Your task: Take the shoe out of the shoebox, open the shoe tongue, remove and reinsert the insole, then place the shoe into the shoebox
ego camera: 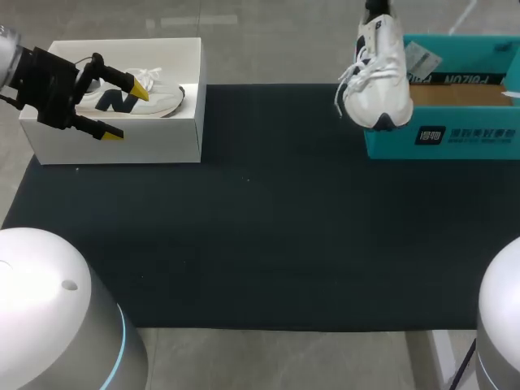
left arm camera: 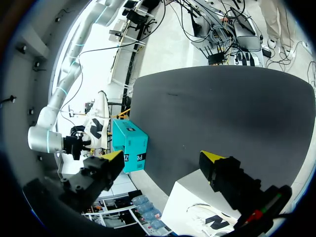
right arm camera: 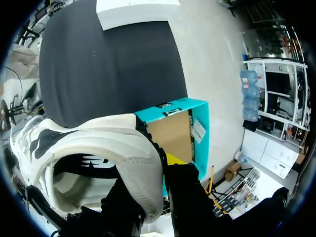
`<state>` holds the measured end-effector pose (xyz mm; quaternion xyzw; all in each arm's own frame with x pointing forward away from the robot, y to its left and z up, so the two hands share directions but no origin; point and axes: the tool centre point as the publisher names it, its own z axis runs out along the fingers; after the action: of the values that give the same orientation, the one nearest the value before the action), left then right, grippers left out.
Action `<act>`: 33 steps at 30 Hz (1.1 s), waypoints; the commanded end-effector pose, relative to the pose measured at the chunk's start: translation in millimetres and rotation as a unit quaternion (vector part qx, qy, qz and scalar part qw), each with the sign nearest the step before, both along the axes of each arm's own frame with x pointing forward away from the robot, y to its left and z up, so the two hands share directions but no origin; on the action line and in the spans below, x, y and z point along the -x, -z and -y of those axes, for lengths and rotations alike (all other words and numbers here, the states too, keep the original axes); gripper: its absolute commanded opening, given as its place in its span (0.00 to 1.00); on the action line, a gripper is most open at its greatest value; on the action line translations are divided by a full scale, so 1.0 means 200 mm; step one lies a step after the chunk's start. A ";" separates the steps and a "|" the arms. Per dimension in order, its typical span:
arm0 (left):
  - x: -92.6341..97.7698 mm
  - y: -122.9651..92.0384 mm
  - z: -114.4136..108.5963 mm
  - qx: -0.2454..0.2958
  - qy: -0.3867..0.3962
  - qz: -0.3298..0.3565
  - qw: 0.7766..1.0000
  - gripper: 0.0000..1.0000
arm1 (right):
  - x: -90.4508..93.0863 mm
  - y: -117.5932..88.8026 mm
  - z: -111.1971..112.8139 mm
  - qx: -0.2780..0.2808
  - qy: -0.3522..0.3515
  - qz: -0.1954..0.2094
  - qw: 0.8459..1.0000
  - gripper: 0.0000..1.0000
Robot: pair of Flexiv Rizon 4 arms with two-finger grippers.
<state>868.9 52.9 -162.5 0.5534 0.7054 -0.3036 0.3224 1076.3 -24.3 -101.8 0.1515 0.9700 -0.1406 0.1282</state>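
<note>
A white shoe point(ego camera: 379, 75) hangs toe-down over the left end of the open teal shoebox point(ego camera: 455, 134) at the back right. My right gripper point(ego camera: 375, 11) is shut on its heel collar from above; in the right wrist view the collar of the shoe point(right arm camera: 98, 148) sits pinched in the gripper point(right arm camera: 154, 173). A second white shoe point(ego camera: 138, 99) lies inside the white box point(ego camera: 154, 138) at the back left. My left gripper point(ego camera: 127, 112) hovers open over that box with nothing in it, and shows spread wide in its own view point(left arm camera: 163, 157) above the white box point(left arm camera: 190, 195).
A black mat point(ego camera: 260, 211) covers the table between the two boxes. The teal box point(left arm camera: 131, 145) and the hanging shoe point(left arm camera: 96, 129) appear far ahead of the left gripper.
</note>
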 end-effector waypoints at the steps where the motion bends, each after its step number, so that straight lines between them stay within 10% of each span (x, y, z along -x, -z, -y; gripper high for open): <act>1: 0.00 0.00 0.00 -0.002 -0.001 0.000 1.000 1.00 | 0.00 0.00 0.15 -0.012 -0.004 0.003 1.000 0.00; 13: 0.00 0.00 0.00 -0.002 -0.001 0.000 1.000 1.00 | -0.02 0.02 0.44 -0.052 -0.003 0.037 0.998 0.00; 33: 0.00 0.00 0.00 -0.002 -0.001 0.000 1.000 1.00 | -0.02 0.02 0.44 -0.045 -0.008 0.035 0.998 0.00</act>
<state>868.9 53.0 -162.5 0.5533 0.7055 -0.3036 0.3224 1080.5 -111.6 -106.8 0.1592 0.9709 -0.0861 0.1567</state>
